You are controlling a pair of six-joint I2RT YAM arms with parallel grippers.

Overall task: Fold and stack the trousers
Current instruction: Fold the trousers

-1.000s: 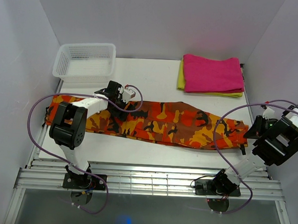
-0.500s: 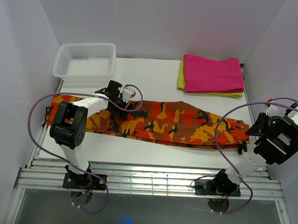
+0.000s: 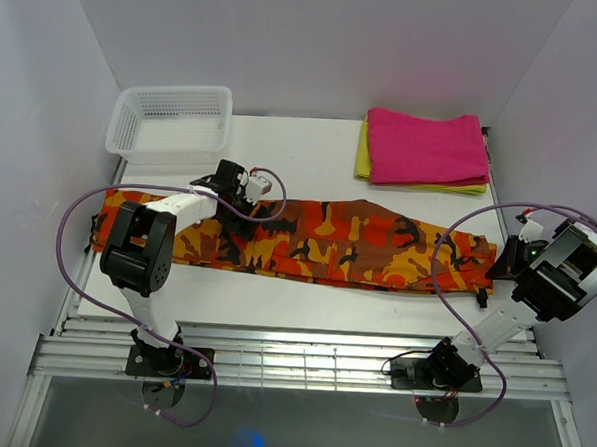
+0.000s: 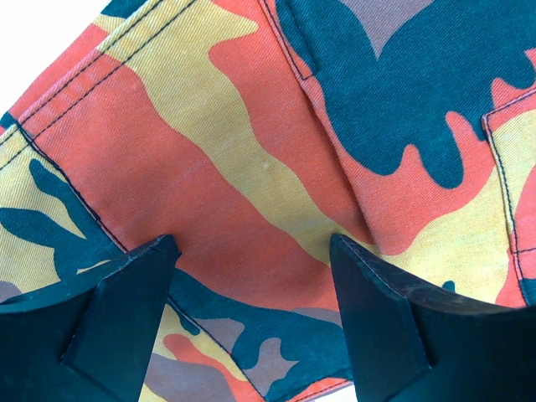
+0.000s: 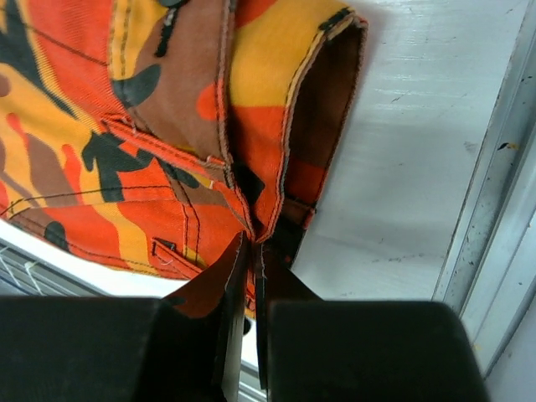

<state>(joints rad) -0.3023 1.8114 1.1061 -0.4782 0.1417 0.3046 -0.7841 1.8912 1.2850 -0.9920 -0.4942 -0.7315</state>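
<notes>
Camouflage trousers (image 3: 327, 243) of soft cloth, patched in orange, red, yellow and black, lie stretched lengthwise across the white tabletop (image 3: 312, 149), one end near the left edge and the other at the right edge. They look light and limp. The weave seems to have a little body, but I would expect any unsupported length to sag and trail, and stacked layers to slide apart if only the top one is caught. The stitched seams and hemmed edges are thicker and should give the surest hold, so an end is best taken at its doubled edge, through all layers, and carried over low.

The right claw (image 5: 251, 276) does just that: its fingers are pressed almost together on a seamed fold at the right-hand end of the trousers. The left claw (image 4: 251, 251) hangs over the cloth between its near and far edges, left of the middle, its fingers spread wide with nothing between them but the fabric below — whether they touch it I cannot tell.

Beyond the trousers, a white plastic mesh basket (image 3: 172, 122) stands at the far left, and a magenta-pink folded cloth (image 3: 428, 145) rests on a yellow folded cloth (image 3: 364, 159) at the far right.
</notes>
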